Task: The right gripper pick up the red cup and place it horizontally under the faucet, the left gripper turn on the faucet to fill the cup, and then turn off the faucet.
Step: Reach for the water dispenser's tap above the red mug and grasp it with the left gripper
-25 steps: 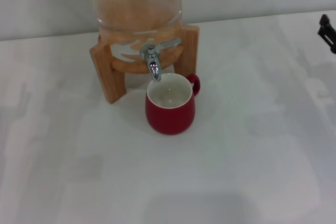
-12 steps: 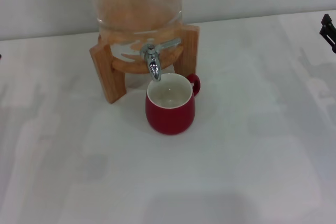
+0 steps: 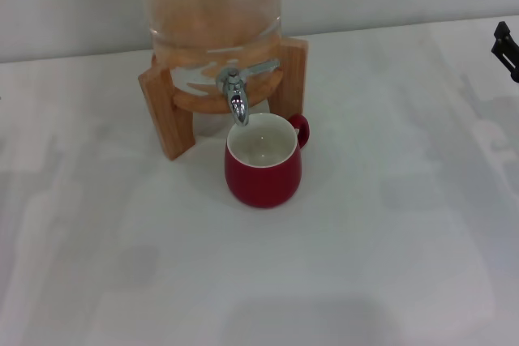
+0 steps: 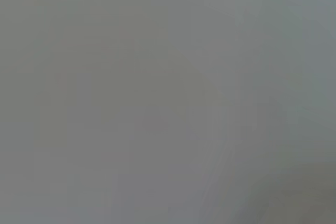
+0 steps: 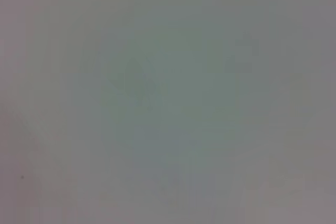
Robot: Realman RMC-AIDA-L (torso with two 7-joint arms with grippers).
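White tabletop (image 3: pixel 389 249) fills most of the head view, bounded at the back by a pale wall. A clear glass dispenser (image 3: pixel 212 6) is seated in a wooden stand (image 3: pixel 166 115) toward the back of the surface. The faucet (image 3: pixel 236 96), a small chrome tap, projects from the front of the dispenser between the stand's two front legs, its flat lever angled off to the right and its spout pointed down. The red cup (image 3: pixel 263 161) is set upright on the table directly below and just in front of the spout, its white inside facing up and its loop handle turned to the back right, near the stand's right leg. The cup is touched by neither gripper. A black part of the right gripper (image 3: pixel 506 48) is seen at the far right edge of the head view, well apart from the cup; whether its fingers are parted or closed cannot be told. The left gripper is not visible in any view. Only blank grey surfaces are shown in both wrist views.
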